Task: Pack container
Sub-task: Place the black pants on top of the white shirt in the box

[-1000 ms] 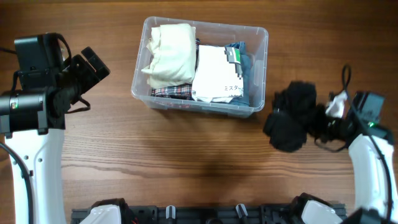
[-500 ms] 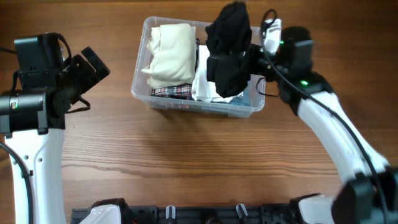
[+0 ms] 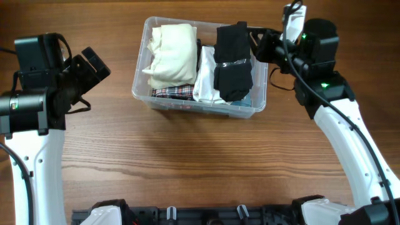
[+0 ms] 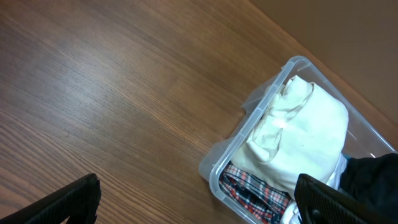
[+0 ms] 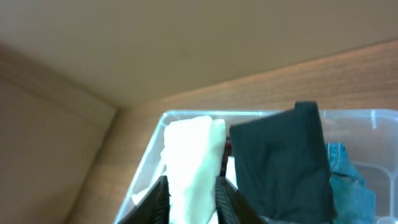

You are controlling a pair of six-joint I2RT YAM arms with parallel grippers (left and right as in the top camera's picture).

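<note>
The container [image 3: 201, 107], a clear plastic bin, stands at the back middle of the table. It holds a cream cloth [image 3: 170, 53], a plaid cloth [image 3: 174, 92], a white cloth [image 3: 205, 78] and blue denim [image 3: 254, 67]. A black garment [image 3: 232, 61] lies flat on top of them at the right side. My right gripper [image 3: 257, 39] hovers at the bin's back right corner, open and empty; in the right wrist view [image 5: 193, 199] the cream cloth shows between its fingers and the black garment [image 5: 281, 163] lies apart from them. My left gripper [image 3: 95, 65] is open and empty, left of the bin [image 4: 227, 158].
The wooden table [image 3: 200, 162] stretches in front of and beside the bin. A black rail [image 3: 206, 215] runs along the front edge. The right arm [image 3: 344, 134] reaches along the right side of the table.
My right gripper carried the black garment from the table's right side to above the bin, then let it go; it now lies flat in the bin. The left arm has not moved.
</note>
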